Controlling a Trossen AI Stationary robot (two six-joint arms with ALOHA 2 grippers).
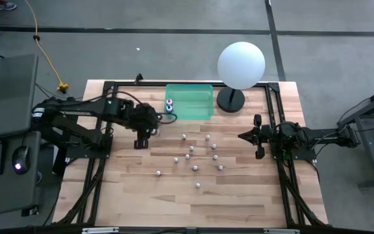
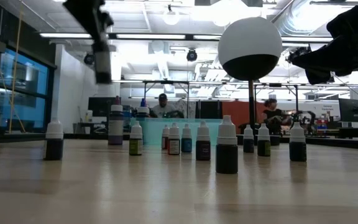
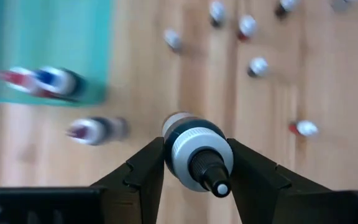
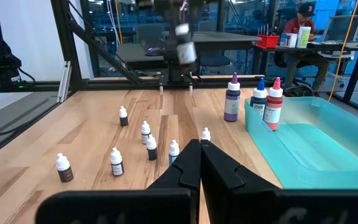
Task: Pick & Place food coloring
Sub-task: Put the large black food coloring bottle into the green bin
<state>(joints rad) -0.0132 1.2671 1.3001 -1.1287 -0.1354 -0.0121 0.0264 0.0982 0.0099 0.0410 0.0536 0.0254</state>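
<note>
One bottle [image 3: 194,151] clamped in left gripper [image 3: 191,163], right gripper [image 4: 201,163] closed

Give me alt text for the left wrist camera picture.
The left gripper holds a white-capped bottle between its dark jaws, above a light wooden table. Small white-capped bottles dot the wood; two larger bottles sit in a green tray.
</note>
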